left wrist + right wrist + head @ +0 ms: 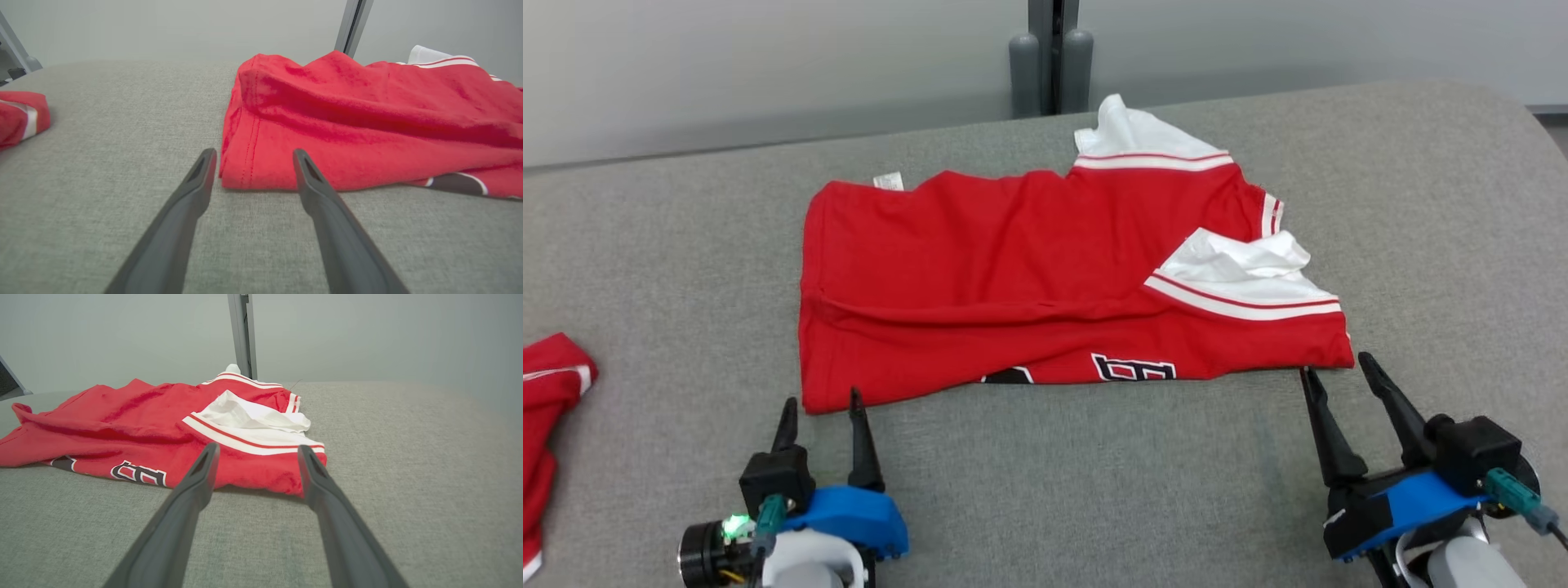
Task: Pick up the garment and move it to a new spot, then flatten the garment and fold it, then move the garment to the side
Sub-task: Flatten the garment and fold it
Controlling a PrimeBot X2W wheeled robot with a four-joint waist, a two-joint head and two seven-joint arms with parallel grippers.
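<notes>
Garment [1029, 286] mid table [1094, 490], open room front and right. Left fingers [859, 445], right fingers [1327, 433] wide, empty, at its near corners.

Place: I read this as a plain robot test lab.
Surface: a wide worktop [1045, 490] padded in grey cloth.
Behind the worktop: pale wall panels [727, 65] meeting at a dark post [1054, 41] flanked by grey cylinders [1024, 73].
On the worktop: a red garment [1013, 269] laid out; a second red garment [547, 392] at its left edge.
</notes>
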